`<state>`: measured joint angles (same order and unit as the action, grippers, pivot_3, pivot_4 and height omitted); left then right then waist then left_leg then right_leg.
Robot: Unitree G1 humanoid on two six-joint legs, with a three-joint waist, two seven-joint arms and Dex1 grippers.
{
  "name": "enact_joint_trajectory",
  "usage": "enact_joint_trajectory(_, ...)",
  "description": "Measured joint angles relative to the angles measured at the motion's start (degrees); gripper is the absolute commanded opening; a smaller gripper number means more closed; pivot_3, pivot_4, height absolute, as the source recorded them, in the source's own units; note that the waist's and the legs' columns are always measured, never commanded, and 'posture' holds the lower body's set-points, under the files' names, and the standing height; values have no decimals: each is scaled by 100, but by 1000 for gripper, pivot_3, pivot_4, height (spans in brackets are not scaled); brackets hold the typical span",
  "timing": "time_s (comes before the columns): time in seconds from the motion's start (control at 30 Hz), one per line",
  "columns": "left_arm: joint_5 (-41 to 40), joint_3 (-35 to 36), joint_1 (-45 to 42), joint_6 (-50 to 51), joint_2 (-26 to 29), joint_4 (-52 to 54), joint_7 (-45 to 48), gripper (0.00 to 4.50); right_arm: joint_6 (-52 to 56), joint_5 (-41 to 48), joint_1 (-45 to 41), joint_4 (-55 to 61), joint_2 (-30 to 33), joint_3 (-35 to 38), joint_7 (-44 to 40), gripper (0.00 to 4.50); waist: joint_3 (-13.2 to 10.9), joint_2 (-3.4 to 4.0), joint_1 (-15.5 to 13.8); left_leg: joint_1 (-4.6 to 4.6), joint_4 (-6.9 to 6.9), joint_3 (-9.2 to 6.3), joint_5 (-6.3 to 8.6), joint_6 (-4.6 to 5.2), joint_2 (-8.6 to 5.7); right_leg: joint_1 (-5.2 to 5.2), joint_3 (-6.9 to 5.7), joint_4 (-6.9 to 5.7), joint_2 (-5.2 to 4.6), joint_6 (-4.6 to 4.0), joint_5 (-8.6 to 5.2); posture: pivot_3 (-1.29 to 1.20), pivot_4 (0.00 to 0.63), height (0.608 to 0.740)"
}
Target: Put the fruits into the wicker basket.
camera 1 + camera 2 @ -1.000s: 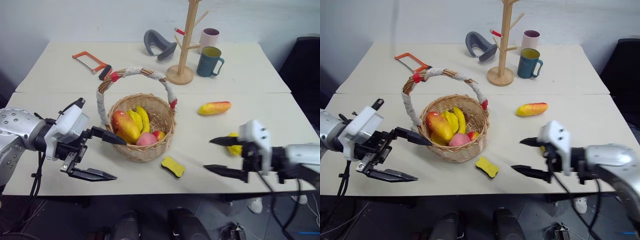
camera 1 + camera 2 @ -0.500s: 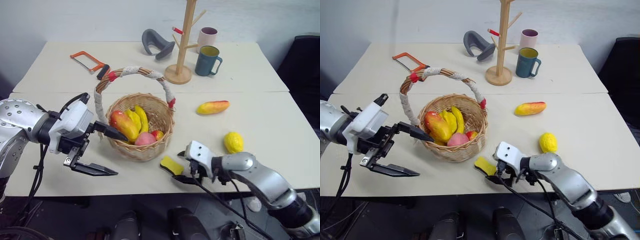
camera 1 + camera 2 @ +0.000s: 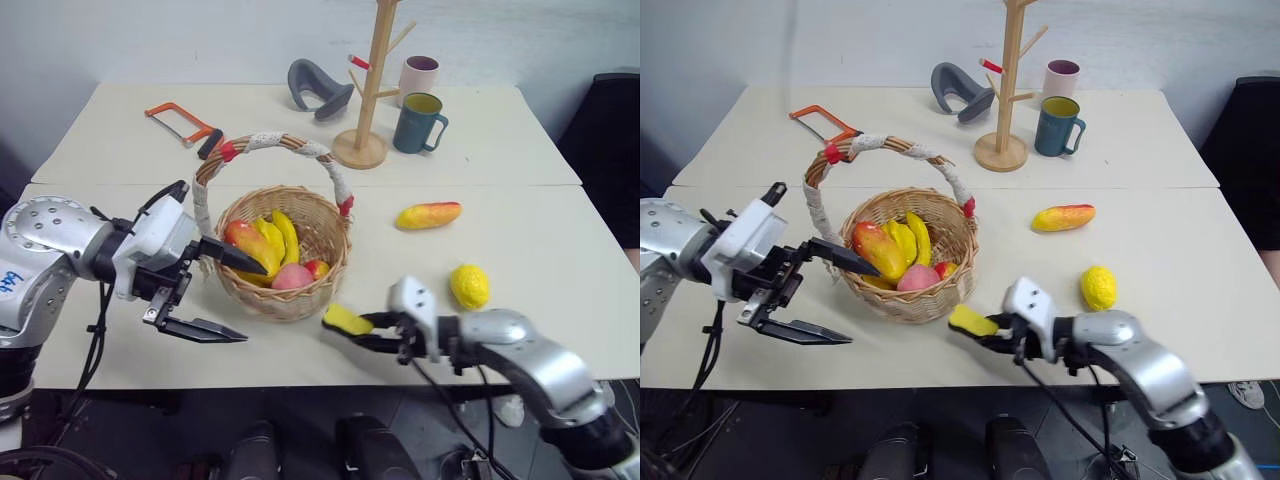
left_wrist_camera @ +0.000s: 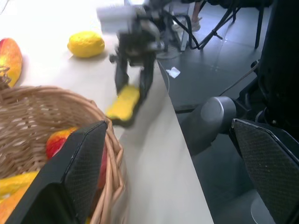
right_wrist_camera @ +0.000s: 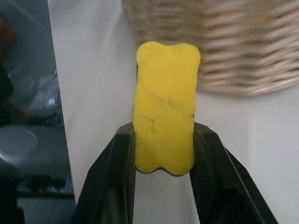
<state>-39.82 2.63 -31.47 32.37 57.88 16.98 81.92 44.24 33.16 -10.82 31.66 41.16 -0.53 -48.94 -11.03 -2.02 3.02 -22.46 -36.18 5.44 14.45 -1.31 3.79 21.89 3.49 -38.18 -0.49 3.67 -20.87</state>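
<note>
Right gripper [image 3: 352,330] pinching the yellow block [image 5: 164,107], not a fruit.

Its two black fingers press on both sides of the block, near the table [image 3: 560,230] front edge. The basket [image 3: 283,250] sits just past the block, with bananas [image 3: 278,237], a mango [image 3: 250,252] and a peach [image 3: 292,277] inside. The lemon [image 3: 469,286] and the long mango [image 3: 428,215] lie on the table off to this gripper's right. The left gripper [image 3: 235,298] hangs wide open and empty beside the basket, one finger at its rim.

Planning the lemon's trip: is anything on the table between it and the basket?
Bare table lies between the round yellow lemon and the woven wicker basket. Only the right hand, shut on the flat yellow sponge block, sits just below that path.
</note>
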Motion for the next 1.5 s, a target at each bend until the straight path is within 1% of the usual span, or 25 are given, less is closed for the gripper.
enact_joint_trajectory(0.07, -397, 70, -368, 345, -398, -26, -275, 4500, 596, 550, 305, 62, 343, 1179, 124, 1143, -1, 2, -75, -1, -3, -8, 0, 4, -4, -8, -4, 6, -3, 4, 1, 0, 150, 740)
enact_joint_trajectory(0.13, -858, 196, -595, 730, -599, -28, -529, 4500, 1022, 804, 533, -52, 733, 2410, 272, 1143, -1, 2, -113, 4, -2, -9, 0, 5, -5, -17, -3, 15, -1, 7, 3, 0, 150, 740)
enact_joint_trajectory(0.17, -990, 262, -619, 841, -615, -17, -588, 4500, 1144, 835, 594, -143, 869, 2859, 357, 1143, -1, 2, -114, 9, 0, -8, 1, 5, -4, -22, -2, 20, 0, 7, 3, 0, 150, 740)
enact_joint_trajectory(0.23, -1063, 306, -619, 890, -637, 21, -634, 4500, 1239, 658, 823, -484, 1161, 3551, 566, 1143, -1, 3, -92, 17, 6, -4, 0, 4, -4, -28, 2, 23, 1, 7, 3, 0, 150, 740)
enact_joint_trajectory(0.27, -1057, 305, -569, 875, -643, 38, -626, 4500, 1268, 358, 1036, -840, 1324, 3860, 748, 1143, -1, 3, -88, 18, 8, -4, -1, 3, -4, -28, 3, 26, 3, 7, 3, 0, 150, 740)
enact_joint_trajectory(0.3, -1045, 303, -543, 867, -645, 37, -623, 4500, 1278, 271, 1081, -936, 1340, 3921, 797, 1143, -1, 3, -76, 19, 8, -3, -1, 2, -3, -28, 4, 26, 4, 6, 3, 0, 150, 740)
enact_joint_trajectory(0.37, -976, 288, -476, 792, -657, 45, -610, 4500, 1292, 82, 1203, -1138, 1380, 3937, 938, 1143, -1, 4, -51, 21, 8, -1, -2, 1, -3, -28, 6, 25, 5, 7, 3, 0, 150, 740)
enact_joint_trajectory(0.43, -858, 219, -380, 667, -703, 46, -590, 4500, 1297, -226, 1229, -1577, 1346, 3828, 1249, 1143, -1, 4, 3, 20, 6, 1, -4, 2, -5, -28, 9, 24, 3, 9, 4, 0, 150, 740)
enact_joint_trajectory(0.5, -783, 162, -380, 596, -726, 46, -563, 4500, 1277, -362, 1154, -1757, 1189, 3684, 1466, 1837, -1, 3, 31, 21, 6, 2, -6, 2, -5, -30, 11, 24, 4, 13, 6, 0, 150, 740)
enact_joint_trajectory(0.53, -740, 143, -385, 551, -733, 48, -554, 4500, 1264, -382, 969, -1887, 944, 3680, 1640, 2107, -1, 3, 51, 22, 5, 2, -7, 0, -3, -31, 11, 24, 7, 14, 8, 0, 150, 740)
enact_joint_trajectory(0.57, -718, 111, -387, 524, -746, 50, -552, 4500, 1234, -411, 816, -2025, 734, 3670, 1821, 2506, -1, 5, 59, 22, 6, 4, -8, -1, -6, -31, 13, 22, 5, 15, 9, 0, 150, 740)
enact_joint_trajectory(0.6, -706, 94, -389, 507, -748, 50, -552, 4500, 1179, -469, 726, -2136, 557, 3626, 1973, 2804, 0, 10, 57, 23, 7, 3, -11, -3, -7, -30, 13, 22, 5, 16, 9, 0, 150, 740)
enact_joint_trajectory(0.63, -702, 91, -389, 502, -748, 50, -554, 4500, 1130, -526, 714, -2200, 493, 3531, 2061, 3213, -2, 16, 45, 22, 9, 2, -18, -14, -7, -29, 12, 22, 5, 17, 9, 0, 150, 740)
enact_joint_trajectory(0.67, -701, 91, -389, 502, -748, 50, -558, 4500, 1091, -564, 717, -2227, 476, 3452, 2114, 3516, -4, 20, 39, 21, 12, 2, -20, -18, -7, -28, 13, 23, 5, 17, 9, 0, 150, 740)
enact_joint_trajectory(0.73, -704, 92, -389, 507, -748, 53, -567, 4500, 1076, -616, 715, -2214, 454, 3456, 2208, 4222, -5, 26, 25, 19, 13, 2, -21, -21, -7, -26, 13, 24, 5, 19, 7, 0, 150, 740)
enact_joint_trajectory(0.77, -706, 92, -387, 508, -748, 55, -572, 4500, 1075, -616, 711, -2173, 454, 3474, 2228, 4467, -5, 26, 22, 18, 13, 2, -21, -23, -7, -26, 12, 26, 5, 20, 7, 0, 150, 740)
enact_joint_trajectory(0.93, -596, 83, -264, 429, -747, 58, -623, 4500, 1116, -494, 666, -1663, 454, 3485, 2264, 4467, -5, 25, 34, 18, 12, 4, -20, -23, -6, -27, 13, 29, 5, 22, 6, 0, 150, 740)
enact_joint_trajectory(1.03, -547, 79, -190, 404, -753, 66, -690, 4500, 1500, -125, 494, -1166, 132, 3514, 2380, 4467, -5, 25, 45, 20, 15, 1, -20, -22, -2, -28, 13, 25, 8, 21, 6, 0, 150, 740)
enact_joint_trajectory(1.13, -540, 80, -188, 404, -757, 104, -747, 4500, 1762, 192, 383, -800, -237, 3318, 2501, 4467, -5, 25, 32, 19, 16, -4, -18, -19, -4, -28, 11, 25, 8, 21, 6, 0, 150, 740)
enact_joint_trajectory(1.23, -526, 80, -188, 403, -757, 131, -793, 4500, 1861, 242, 297, -720, -562, 3019, 2703, 4467, -5, 25, 29, 17, 15, -2, -18, -17, -8, -28, 12, 29, 2, 21, 6, 0, 150, 740)
enact_joint_trajectory(1.33, -513, 80, -188, 402, -757, 143, -841, 4500, 1831, 145, 303, -737, -579, 2630, 2741, 4467, -5, 25, 25, 14, 15, -1, -16, -15, -8, -26, 11, 33, 1, 21, 6, 0, 150, 740)
enact_joint_trajectory(1.5, -496, 80, -188, 401, -756, 160, -861, 4500, 1796, 29, 294, -977, -579, 2230, 2702, 4467, -5, 25, 22, 13, 18, 0, -15, -15, -8, -25, 11, 36, 2, 21, 6, 0, 150, 740)
